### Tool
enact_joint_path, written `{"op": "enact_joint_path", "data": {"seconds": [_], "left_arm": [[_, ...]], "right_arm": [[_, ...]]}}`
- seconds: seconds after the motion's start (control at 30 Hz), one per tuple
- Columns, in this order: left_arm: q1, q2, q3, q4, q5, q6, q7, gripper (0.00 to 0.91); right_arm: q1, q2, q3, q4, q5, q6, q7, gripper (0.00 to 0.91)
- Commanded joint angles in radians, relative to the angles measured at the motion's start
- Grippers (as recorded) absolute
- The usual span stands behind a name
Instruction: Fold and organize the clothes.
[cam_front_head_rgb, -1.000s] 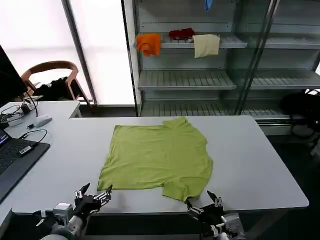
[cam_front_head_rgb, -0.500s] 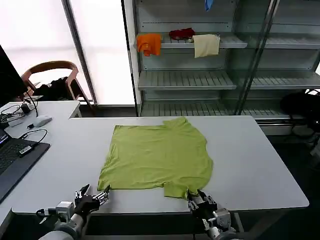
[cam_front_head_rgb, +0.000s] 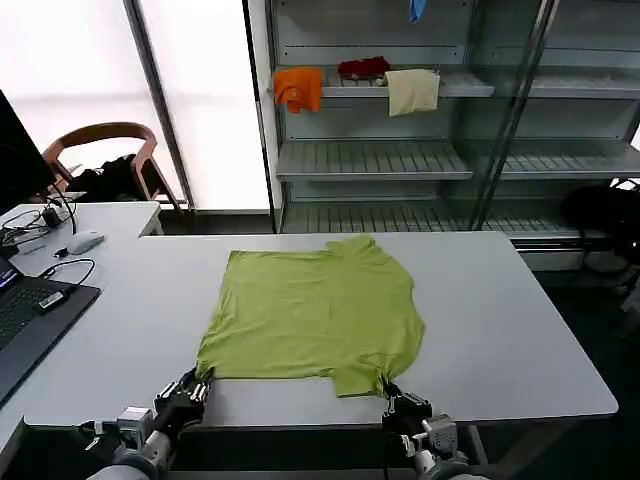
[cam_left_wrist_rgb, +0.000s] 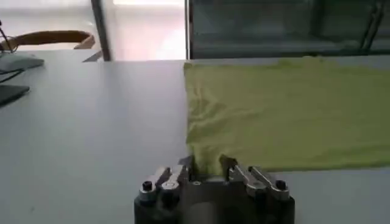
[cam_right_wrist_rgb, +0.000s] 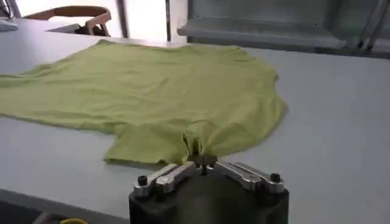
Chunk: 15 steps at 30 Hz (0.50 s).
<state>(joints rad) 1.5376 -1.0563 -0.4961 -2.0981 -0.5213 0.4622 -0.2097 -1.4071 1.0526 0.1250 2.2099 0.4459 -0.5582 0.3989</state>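
The lime-green T-shirt (cam_front_head_rgb: 315, 315) lies spread flat on the grey table (cam_front_head_rgb: 500, 330), neck toward the right. My left gripper (cam_front_head_rgb: 195, 388) is at the near left hem corner. Its fingers (cam_left_wrist_rgb: 189, 163) press in from both sides, and green cloth (cam_left_wrist_rgb: 274, 115) fills the narrow gap between them (cam_left_wrist_rgb: 208, 163). My right gripper (cam_front_head_rgb: 396, 400) is at the near right corner, by the sleeve. There it (cam_right_wrist_rgb: 204, 159) is shut, pinching a puckered fold of the shirt (cam_right_wrist_rgb: 158, 91) at the table's front edge.
A laptop (cam_front_head_rgb: 25, 315), cables and a mouse (cam_front_head_rgb: 85, 241) sit at the left. Behind the table are a chair (cam_front_head_rgb: 105, 150) and metal shelves (cam_front_head_rgb: 400, 160) holding orange (cam_front_head_rgb: 298, 88), dark red (cam_front_head_rgb: 363, 67) and cream (cam_front_head_rgb: 412, 90) cloths. Bare table lies right of the shirt.
Both grippers moved down onto the shirt's near corners and closed at about the same time. The cloth puckers at both pinch points.
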Motion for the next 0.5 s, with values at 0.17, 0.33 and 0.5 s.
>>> {"op": "enact_joint_path", "data": {"seconds": [0.17, 0.33, 0.5], "left_arm": [[-0.003, 0.0, -0.008, -0.024, -0.006, -0.054, -0.022, 0.0], [-0.002, 0.001, -0.025, -0.075, -0.054, -0.057, -0.06, 0.0], [-0.038, -0.004, -0.02, -0.084, -0.08, -0.055, -0.1, 0.0]], "right_arm": [[-0.001, -0.003, 0.004, 0.03, -0.009, 0.003, 0.001, 0.0], [-0.016, -0.031, 0.049, 0.085, -0.003, -0.005, -0.02, 0.0], [-0.005, -0.056, 0.102, 0.099, 0.019, -0.017, -0.049, 0.0]]}}
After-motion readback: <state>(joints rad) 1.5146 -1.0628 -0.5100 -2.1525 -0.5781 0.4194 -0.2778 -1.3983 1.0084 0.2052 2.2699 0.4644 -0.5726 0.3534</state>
